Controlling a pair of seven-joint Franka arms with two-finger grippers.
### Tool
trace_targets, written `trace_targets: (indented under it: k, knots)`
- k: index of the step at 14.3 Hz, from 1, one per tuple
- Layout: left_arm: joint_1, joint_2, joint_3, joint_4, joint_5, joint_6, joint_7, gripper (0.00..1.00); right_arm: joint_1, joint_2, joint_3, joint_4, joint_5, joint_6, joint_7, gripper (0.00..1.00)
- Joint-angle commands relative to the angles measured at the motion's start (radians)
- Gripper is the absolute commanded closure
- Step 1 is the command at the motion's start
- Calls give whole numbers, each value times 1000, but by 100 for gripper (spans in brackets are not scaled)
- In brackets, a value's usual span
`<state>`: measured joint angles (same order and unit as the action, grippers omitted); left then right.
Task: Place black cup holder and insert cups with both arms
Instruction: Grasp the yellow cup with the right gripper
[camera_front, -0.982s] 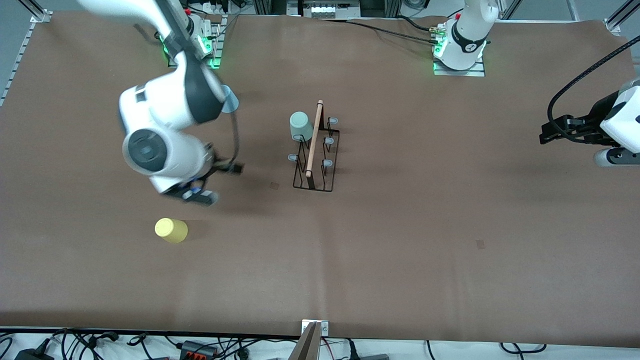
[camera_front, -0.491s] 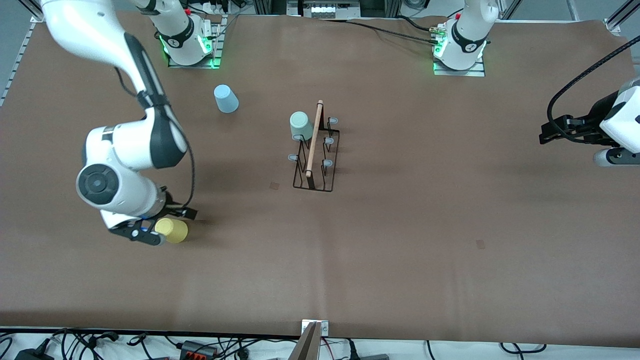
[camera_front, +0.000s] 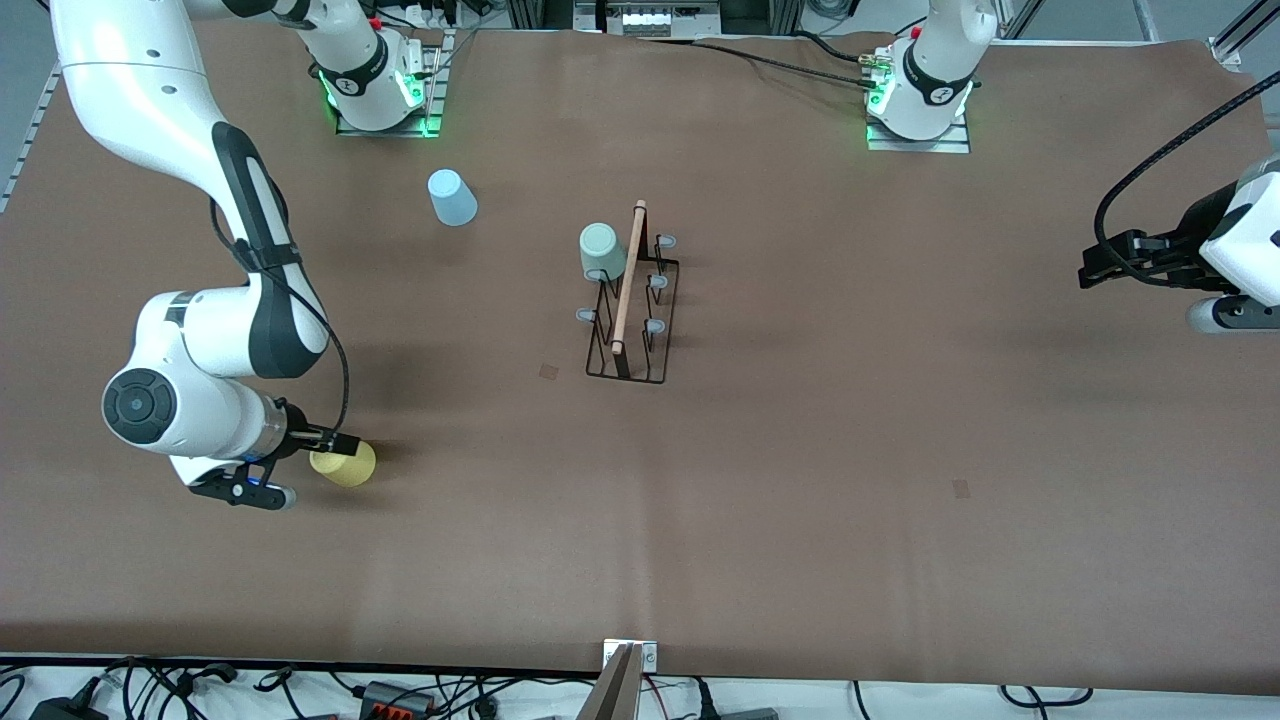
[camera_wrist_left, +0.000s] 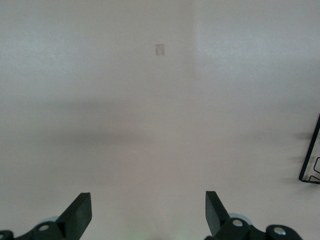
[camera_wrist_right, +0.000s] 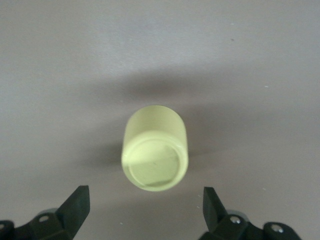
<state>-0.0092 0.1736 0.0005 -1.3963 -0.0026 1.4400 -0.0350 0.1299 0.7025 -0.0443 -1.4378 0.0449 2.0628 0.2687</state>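
right gripper (camera_wrist_right: 145, 212) | fingers spread, empty | yellow cup (camera_wrist_right: 155, 154) stood at 12 o'clock, just clear | left gripper (camera_wrist_left: 147, 215) waited, fingers spread

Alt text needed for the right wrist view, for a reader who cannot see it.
A yellow cup stands upside down on the brown table, seen from above. The right gripper hangs open just short of it, its two black fingers apart, not touching the cup.

surface: brown table cover (camera_front: 800, 500) | near edge: tangled cables (camera_front: 150, 685) | corners: aluminium frame rails (camera_front: 70, 20)
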Motion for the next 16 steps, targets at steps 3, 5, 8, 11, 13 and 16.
trace_targets:
  k: [3, 5, 8, 11, 13, 16]
  knots:
    - [-3, -23, 9, -24, -22, 2, -5, 0, -15, 40, 9, 17, 20, 63, -66, 0]
    - [-3, -23, 9, -24, -23, 2, -5, 0, -19, 45, 9, 17, 23, 68, -75, 0]
    - [-2, -23, 9, -24, -23, 0, -8, 0, -26, 57, 9, 16, 19, 69, -85, 0]
    - [-2, -23, 9, -24, -23, 0, -9, 0, -26, 69, 9, 17, 21, 71, -123, 0]
    - [-2, -23, 9, -24, -24, 0, -9, 0, -26, 69, 9, 19, 21, 74, -121, 0]
    - [-3, -22, 9, -24, -23, 0, -9, 0, -24, 72, 9, 19, 19, 92, -124, 2]
